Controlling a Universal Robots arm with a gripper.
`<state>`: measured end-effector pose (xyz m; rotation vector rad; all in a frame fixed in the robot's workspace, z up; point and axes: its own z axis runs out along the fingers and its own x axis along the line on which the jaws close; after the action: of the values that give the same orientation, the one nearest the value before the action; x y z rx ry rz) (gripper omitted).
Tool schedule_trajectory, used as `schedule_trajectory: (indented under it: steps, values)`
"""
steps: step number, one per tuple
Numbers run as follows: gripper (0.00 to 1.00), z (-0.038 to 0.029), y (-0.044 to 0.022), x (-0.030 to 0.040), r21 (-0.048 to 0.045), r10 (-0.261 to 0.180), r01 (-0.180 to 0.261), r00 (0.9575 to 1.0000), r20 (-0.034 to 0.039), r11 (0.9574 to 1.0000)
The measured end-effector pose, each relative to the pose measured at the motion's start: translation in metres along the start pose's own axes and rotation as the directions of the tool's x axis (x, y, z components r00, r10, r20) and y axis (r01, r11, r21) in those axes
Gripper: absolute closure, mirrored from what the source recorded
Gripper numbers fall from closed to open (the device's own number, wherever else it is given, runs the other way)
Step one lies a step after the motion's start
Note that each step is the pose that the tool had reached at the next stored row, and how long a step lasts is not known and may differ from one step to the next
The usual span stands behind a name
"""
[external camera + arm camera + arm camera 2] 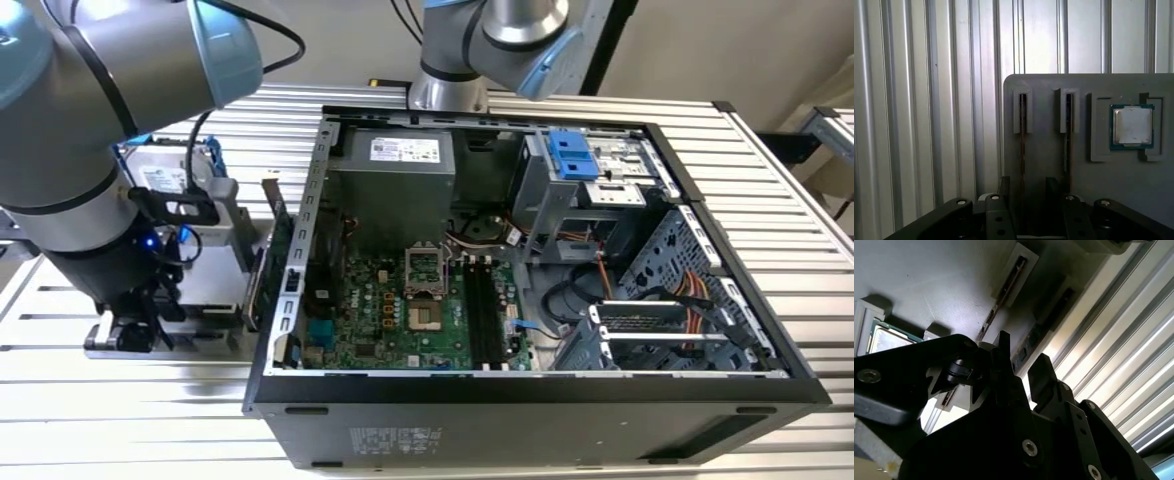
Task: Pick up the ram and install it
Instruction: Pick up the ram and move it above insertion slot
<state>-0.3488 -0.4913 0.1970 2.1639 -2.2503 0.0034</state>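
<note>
Two thin, long, narrow circuit-board sticks are stood on edge in parallel slots of a flat grey plastic tray [1044, 90], as seen in the first wrist view. The ram [1022, 130], the stick nearer the tray's edge, is straddled by the black two-fingered gripper [1027, 185]. One finger [1004, 186] is placed on either side of it, and a gap is seen between each finger and the stick, so the fingers are spread and nothing is pinched. The second ram stick [1068, 125] is seated just beside the first, outside the fingers. A small square silver processor chip [1132, 126] with a green border is lodged in a recess of the same tray, beyond the second ram stick.

In the second wrist view the gripper [1023, 357] is shown from the side, its tips apart and close to the slots.

In the exterior view the gripper [127, 335] is positioned low over the tray by the grey-and-blue robot arm [80, 150], at the exterior view's left of an open black computer case [534, 400]. The case is laid on a ribbed aluminium table [134, 430], and a green motherboard [387, 320] with long black memory sockets [481, 310] is exposed inside it.
</note>
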Motion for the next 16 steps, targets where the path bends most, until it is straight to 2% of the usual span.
schedule_trajectory:
  steps: [16]
  values:
    - [0.0,0.005,0.002,0.0025,0.0002,0.001,-0.001,1.0,0.0001,1.0]
